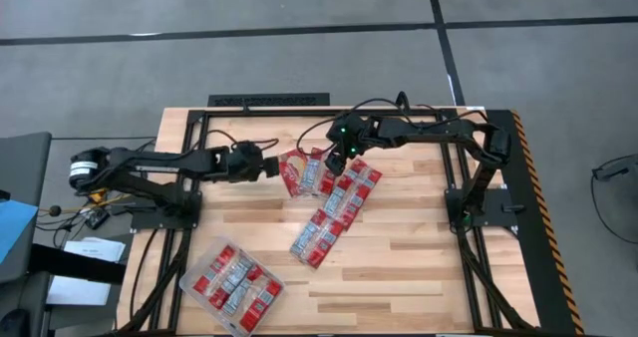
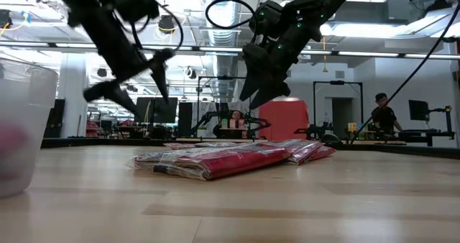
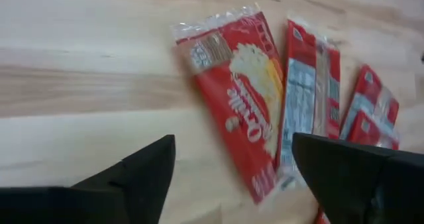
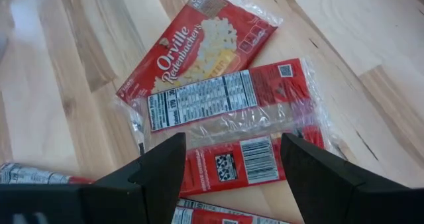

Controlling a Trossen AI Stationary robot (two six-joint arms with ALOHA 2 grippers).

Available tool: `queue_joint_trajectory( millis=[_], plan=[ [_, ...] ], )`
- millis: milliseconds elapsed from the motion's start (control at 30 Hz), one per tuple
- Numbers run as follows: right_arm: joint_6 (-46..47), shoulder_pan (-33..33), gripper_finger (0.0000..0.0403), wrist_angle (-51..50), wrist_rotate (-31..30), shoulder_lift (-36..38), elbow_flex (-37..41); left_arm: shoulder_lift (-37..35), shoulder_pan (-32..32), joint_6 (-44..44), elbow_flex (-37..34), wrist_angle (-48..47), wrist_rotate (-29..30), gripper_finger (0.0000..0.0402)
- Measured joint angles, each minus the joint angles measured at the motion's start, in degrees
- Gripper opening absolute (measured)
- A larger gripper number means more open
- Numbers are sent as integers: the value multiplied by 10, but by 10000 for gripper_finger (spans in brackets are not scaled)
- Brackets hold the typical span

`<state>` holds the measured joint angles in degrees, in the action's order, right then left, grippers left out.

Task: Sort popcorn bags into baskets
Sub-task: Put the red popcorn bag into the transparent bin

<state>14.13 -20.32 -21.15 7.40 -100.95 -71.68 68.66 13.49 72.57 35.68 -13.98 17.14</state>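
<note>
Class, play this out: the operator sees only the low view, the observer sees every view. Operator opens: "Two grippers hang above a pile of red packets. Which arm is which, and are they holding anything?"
Observer: The one on your left is the left gripper; the right gripper is beside it. Both are open and empty.
Operator: That blurry clear thing at my left edge?
Observer: It is the clear tray at the table's near left corner, already holding several popcorn bags.
Operator: How are the loose packets laid out?
Observer: From above, two bags lie between the grippers, and the rest form a diagonal row of bags running toward the table's middle.
Operator: Which is under the left gripper?
Observer: A face-up bag, popcorn picture showing.
</note>
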Motion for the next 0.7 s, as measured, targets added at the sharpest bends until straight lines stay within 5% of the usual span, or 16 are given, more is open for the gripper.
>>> queue_joint_trajectory(
  millis=[533, 700],
  plan=[
    [-1, -1, 270, 2, 0, 0, 0, 260, 37, 76, -23, 325, -37, 305],
    [-5, -1, 270, 2, 0, 0, 0, 312, 44, 80, -19, 401, -80, 268]
  ],
)
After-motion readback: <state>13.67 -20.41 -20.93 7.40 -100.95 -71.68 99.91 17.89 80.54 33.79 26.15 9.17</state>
